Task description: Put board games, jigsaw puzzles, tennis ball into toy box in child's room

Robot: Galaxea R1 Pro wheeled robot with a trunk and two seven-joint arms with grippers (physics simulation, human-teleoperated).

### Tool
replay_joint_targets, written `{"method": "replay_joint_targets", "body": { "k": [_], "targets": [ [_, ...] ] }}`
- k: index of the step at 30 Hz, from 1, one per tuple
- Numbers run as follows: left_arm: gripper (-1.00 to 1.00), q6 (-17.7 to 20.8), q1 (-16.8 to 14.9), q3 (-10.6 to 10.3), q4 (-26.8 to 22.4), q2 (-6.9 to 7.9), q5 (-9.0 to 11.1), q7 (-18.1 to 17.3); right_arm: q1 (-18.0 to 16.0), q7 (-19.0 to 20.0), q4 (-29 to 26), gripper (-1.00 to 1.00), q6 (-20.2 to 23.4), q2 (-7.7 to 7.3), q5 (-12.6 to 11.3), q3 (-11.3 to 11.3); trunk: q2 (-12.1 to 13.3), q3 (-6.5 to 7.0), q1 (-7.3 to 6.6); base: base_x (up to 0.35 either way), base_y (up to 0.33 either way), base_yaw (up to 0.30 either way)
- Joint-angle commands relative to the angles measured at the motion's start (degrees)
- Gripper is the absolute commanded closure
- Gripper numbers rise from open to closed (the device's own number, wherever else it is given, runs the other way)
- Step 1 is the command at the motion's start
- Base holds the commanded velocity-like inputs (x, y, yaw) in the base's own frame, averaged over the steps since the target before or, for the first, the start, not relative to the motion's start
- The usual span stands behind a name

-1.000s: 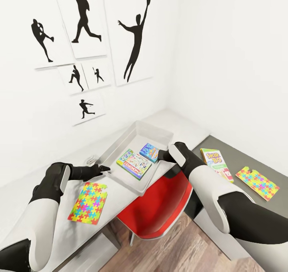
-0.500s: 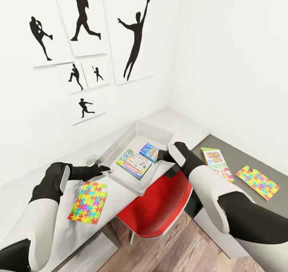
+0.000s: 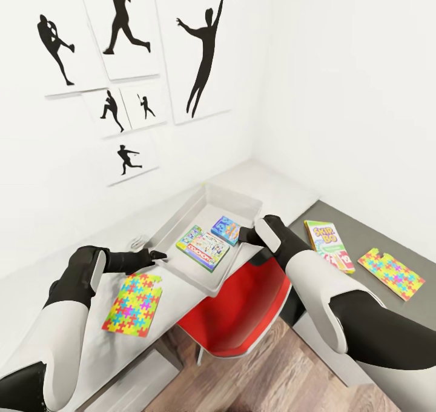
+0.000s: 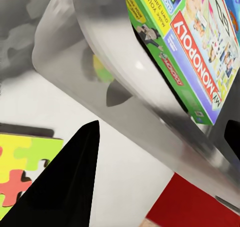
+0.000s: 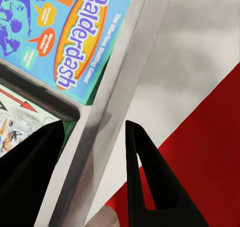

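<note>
I'm looking down over the toy box (image 3: 181, 223), a shallow light-grey bin with flared sides sitting on the pale part of the table (image 3: 72, 333). 2 boxes are already lying flat inside it: the green-edged Monopoly box (image 3: 203, 248) and, just beside it, the blue Balderdash box (image 3: 226, 229). In the left wrist view I'm also making out a yellow-green blur (image 4: 101, 68) through the bin's translucent wall; it may be the tennis ball, but I can't tell.

3 flat toys are still lying outside. 1 jigsaw puzzle (image 3: 132, 304) is on the pale top just below my left gripper (image 3: 158, 255). The Skip-Bo box (image 3: 328, 246) and the second jigsaw puzzle (image 3: 390, 274) are on the lower dark grey section, apart from each other.

My right gripper (image 3: 243, 235) is hovering at the bin's near rim; its fingers (image 5: 140, 167) are spread apart with the rim between them and nothing pinched. The left gripper is hanging beside the bin's outer wall; both dark fingers are visible, spread wide apart, and it's holding nothing I can see.

I'm judging the puzzles to be thin, stiff, light and flush to the surface, so hard to get under. I'd be sliding the near one to the table edge above the red chair (image 3: 239, 315) and pinching across its overhanging short side. The Skip-Bo box looks thicker, so I'd be gripping across its narrow width.
</note>
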Motion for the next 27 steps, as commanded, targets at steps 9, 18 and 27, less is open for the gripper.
{"method": "replay_joint_targets", "body": {
  "k": [9,18,27],
  "targets": [
    [1.0,0.34,-0.04,0.11,-0.07,0.08,0.24,-0.41,-0.08,-0.44,-0.05,1.0,0.13,-0.02,-0.77,0.46,-0.12,-0.78,0.03,0.0,0.0,0.0],
    [1.0,0.34,-0.04,0.11,-0.08,0.09,0.24,-0.41,-0.08,-0.44,-0.05,1.0,0.06,-0.16,-0.77,0.46,-0.12,-0.84,0.03,0.0,0.0,0.0],
    [1.0,0.34,-0.04,0.09,-0.08,0.09,0.24,-0.41,0.09,-0.44,-0.05,1.0,0.09,-0.19,-0.77,0.46,-0.12,-0.84,0.03,0.0,0.0,0.0]
  ]
}}
